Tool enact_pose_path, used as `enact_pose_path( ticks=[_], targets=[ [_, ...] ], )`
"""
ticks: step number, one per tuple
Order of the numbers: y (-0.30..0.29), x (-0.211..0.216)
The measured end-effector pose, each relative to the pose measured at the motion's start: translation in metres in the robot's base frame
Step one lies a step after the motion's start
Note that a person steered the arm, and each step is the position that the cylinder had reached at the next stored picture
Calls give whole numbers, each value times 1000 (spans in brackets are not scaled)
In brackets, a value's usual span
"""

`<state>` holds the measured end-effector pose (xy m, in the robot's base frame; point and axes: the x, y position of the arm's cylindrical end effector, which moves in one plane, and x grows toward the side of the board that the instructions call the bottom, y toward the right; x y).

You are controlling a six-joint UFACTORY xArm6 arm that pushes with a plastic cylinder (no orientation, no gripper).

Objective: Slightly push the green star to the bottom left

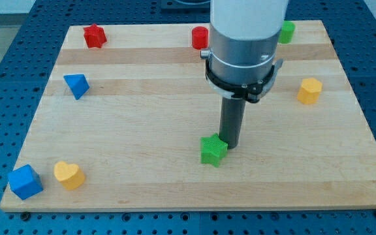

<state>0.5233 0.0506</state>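
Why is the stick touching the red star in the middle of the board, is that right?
Not quite: the star is green, not red. The camera view shows my tip touching the upper right side of the green star in the middle of the board.

No readable text, labels, numbers or signs anywhere.

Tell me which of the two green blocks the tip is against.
The green star near the board's middle bottom: my tip sits at its upper right edge. The other green block is far off at the view's top, partly hidden behind the arm.
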Motion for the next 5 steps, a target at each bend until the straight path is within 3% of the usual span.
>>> enact_pose_path(
  ticks=[5],
  targets=[
    [-46,23]
  ],
)
